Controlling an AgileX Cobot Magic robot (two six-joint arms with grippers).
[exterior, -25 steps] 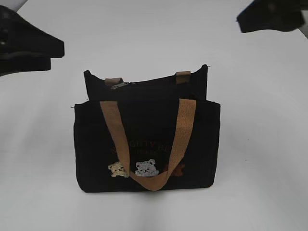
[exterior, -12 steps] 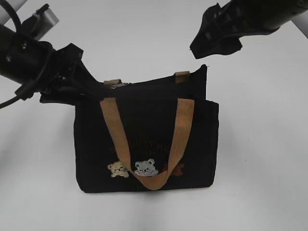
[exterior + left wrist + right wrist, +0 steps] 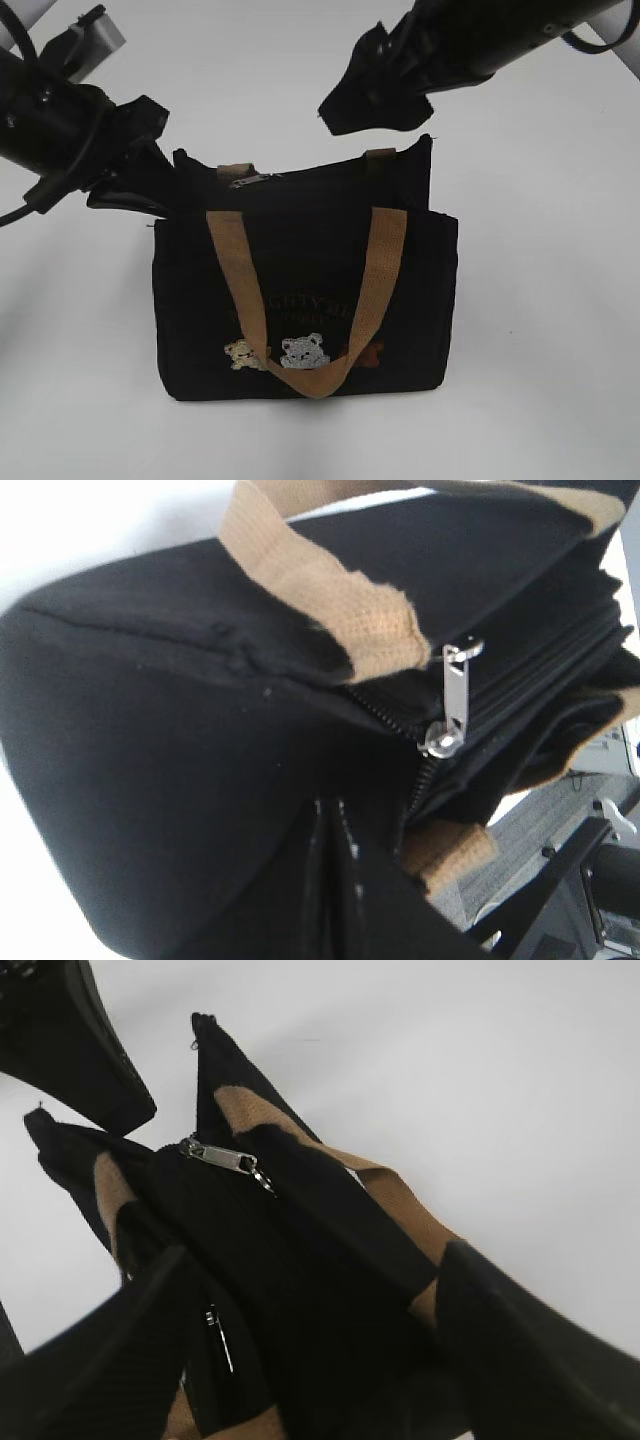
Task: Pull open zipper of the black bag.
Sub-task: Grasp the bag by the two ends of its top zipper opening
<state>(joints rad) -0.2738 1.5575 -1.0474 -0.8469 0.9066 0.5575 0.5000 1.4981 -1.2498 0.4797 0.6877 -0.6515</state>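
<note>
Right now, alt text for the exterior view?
A black bag with tan handles stands on a white table, its silver zipper pull near the top left. The left hand is shut at the bag's left top corner; the right hand hovers open above.

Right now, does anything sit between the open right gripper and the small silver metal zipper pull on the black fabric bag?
Nothing visible does. The right gripper hangs open above the black fabric bag, and the silver metal zipper pull lies exposed on top, beside a tan strap tab that does not cover it.

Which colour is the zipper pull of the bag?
Silver-grey metal zipper pull; the left wrist view shows it best.
</note>
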